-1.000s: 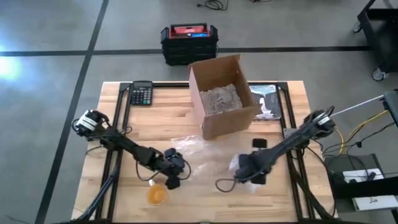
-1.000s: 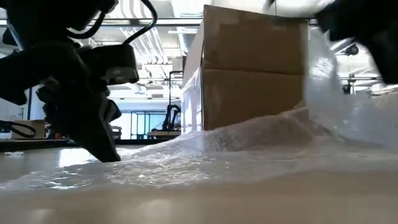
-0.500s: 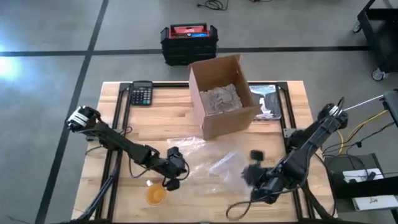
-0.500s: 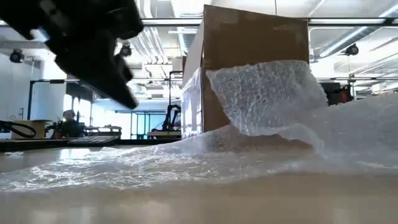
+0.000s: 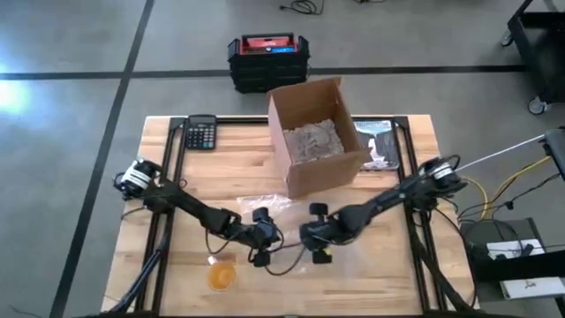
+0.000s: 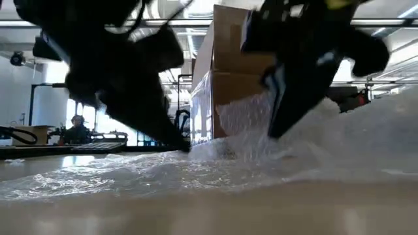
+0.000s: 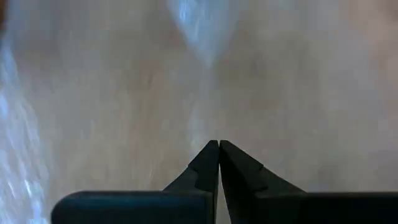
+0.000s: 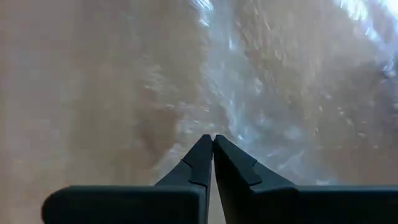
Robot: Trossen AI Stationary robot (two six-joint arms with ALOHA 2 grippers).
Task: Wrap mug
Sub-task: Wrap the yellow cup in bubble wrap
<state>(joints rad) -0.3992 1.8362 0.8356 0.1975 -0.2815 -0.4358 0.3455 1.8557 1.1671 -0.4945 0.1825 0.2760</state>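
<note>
A pale wooden desk [image 5: 229, 168] stands on grey concrete floor, carrying an open brown cardboard box [image 5: 316, 137] near its far edge and a black calculator [image 5: 200, 132] at the far left corner. A clear sheet of bubble wrap [image 5: 291, 221] lies at the middle. The left gripper [image 5: 261, 252] and right gripper [image 5: 316, 246] meet over its near edge, each with fingers pressed together. An orange mug [image 5: 222, 277] sits by the near edge, left of centre, unwrapped.

calculator [image 5: 201, 132]; cardboard box [image 5: 316, 137]; black case [image 5: 268, 58]
</note>
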